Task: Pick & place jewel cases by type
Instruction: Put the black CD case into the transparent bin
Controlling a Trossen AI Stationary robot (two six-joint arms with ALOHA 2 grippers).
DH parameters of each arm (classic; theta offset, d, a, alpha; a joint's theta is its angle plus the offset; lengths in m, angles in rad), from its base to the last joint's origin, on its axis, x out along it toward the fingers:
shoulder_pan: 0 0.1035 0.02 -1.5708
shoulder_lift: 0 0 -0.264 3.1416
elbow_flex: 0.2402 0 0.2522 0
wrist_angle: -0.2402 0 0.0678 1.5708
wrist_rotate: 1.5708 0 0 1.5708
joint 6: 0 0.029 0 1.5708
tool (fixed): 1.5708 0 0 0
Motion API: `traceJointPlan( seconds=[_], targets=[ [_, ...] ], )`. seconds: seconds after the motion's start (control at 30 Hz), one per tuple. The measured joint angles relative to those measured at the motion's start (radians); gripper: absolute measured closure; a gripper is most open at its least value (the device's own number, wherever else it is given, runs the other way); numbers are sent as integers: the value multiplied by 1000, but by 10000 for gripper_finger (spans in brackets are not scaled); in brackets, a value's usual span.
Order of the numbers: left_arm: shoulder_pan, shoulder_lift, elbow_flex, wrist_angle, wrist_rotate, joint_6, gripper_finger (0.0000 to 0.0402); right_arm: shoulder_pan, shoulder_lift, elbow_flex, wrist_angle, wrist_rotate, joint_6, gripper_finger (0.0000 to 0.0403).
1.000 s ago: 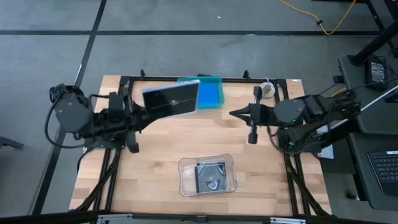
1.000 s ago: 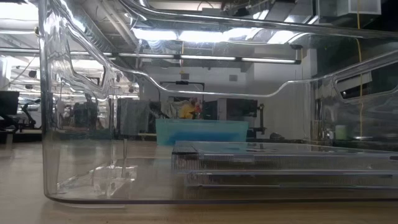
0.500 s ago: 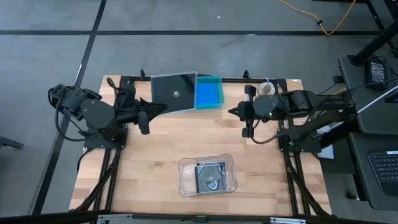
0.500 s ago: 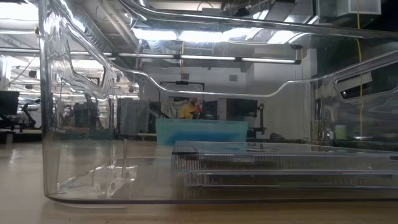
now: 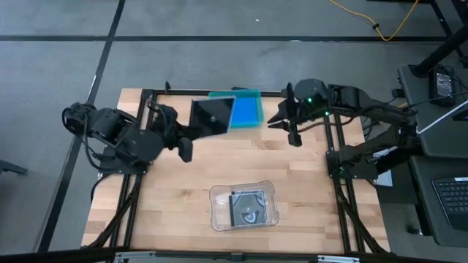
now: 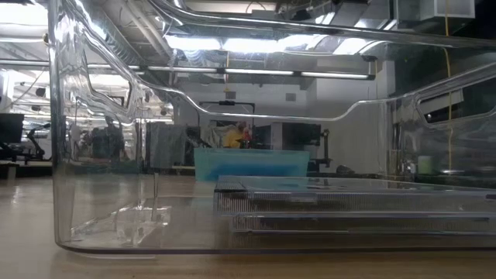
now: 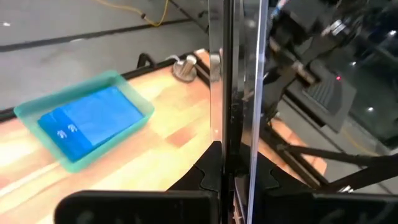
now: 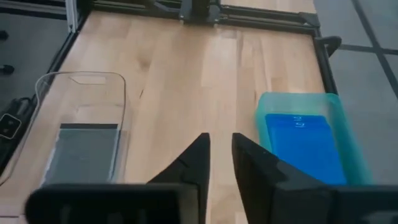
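Left gripper (image 5: 191, 139), jaws clamped on a dark jewel case (image 5: 212, 117) upper centre, carries it for sorting; right gripper (image 8: 221, 152) jaws slightly parted, empty.

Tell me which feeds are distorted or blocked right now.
Low view: the clear tray's curved wall fills the frame, warping the room and reflecting ceiling lights. Left wrist view: the dark case, edge-on in the left pincer, splits the picture; the background is soft. High view: clean, mild sheen on that case. Right wrist view: unobstructed past the right pincer.
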Motion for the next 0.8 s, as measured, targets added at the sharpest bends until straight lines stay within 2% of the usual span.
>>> traceJointPlan(
  seconds=[0.17,0.27,0.4,0.5,0.8],
  targets=[
    [0,50,-1,-15,52,-44,388,-50,2,0,9,-50,-57,315],
    [-1,76,-25,-13,102,-72,388,-80,8,0,35,-154,-61,301],
    [2,92,-104,18,191,-95,388,-113,26,0,77,-351,-56,275],
    [12,93,-164,65,247,-95,388,-126,46,0,111,-460,-29,250],
    [66,101,-251,182,388,13,388,-128,155,0,187,-625,36,171]
  ],
)
